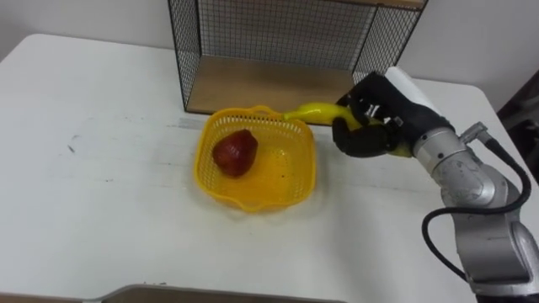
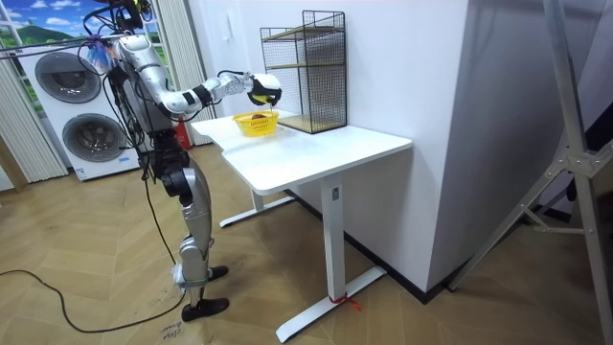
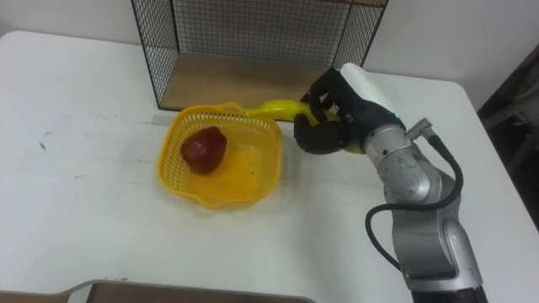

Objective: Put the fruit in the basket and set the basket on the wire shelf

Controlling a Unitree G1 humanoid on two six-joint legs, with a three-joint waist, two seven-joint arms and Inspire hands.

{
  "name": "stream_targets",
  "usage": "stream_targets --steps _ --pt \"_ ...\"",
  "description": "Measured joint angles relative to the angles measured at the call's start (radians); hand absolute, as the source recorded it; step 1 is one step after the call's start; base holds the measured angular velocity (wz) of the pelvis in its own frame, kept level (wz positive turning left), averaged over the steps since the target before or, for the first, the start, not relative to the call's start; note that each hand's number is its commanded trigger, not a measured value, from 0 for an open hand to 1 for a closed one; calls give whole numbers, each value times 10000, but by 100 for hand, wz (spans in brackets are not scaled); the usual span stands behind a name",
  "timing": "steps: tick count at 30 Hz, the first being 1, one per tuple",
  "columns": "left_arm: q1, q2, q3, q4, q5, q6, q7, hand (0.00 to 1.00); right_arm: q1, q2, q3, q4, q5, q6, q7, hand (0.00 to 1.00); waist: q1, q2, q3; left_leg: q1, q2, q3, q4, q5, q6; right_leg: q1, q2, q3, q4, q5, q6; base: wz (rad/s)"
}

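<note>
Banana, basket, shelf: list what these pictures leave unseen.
- Rear end of the banana: in both eye views, wrapped by the right hand.
- Top of the shelf: cut off by the eye views' upper edge.
- Kind of red fruit in the basket: too small in the room view to identify.

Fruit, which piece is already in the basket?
The red fruit, lying inside the yellow basket; the banana is held in the right hand.

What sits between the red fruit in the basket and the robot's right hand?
In the left eye view, past the dark red fruit: bare floor of the yellow plastic mesh basket, its rim, then the yellow banana gripped by the right hand.
</note>
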Motion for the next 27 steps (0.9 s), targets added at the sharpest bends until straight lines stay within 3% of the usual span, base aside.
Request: stream_targets --steps 9,14,17,27 --pt "-201 -34 0 362 -6 8 -29 0 -250 225 400 0 9 -1 85 100 198 -159 -2 51 -5 -52 1 9 10 81 -13 -132 -10 0 0 3" --pt "-319 -29 -202 356 -6 39 -27 0 -261 226 562 1 4 55 150 100 418 -206 41 17 -21 -155 41 7 11 73 -17 -146 -12 0 1 1" --pt "-354 -32 -305 343 -8 48 -22 0 -272 237 859 2 12 207 252 100 426 -205 49 14 -17 -165 42 9 8 77 -11 -170 -14 0 0 0" --pt "-707 -1 -662 329 -15 57 -5 0 -601 228 1744 16 12 214 361 100 447 -264 126 -60 -22 -285 3 11 3 45 4 -178 -15 0 1 3"
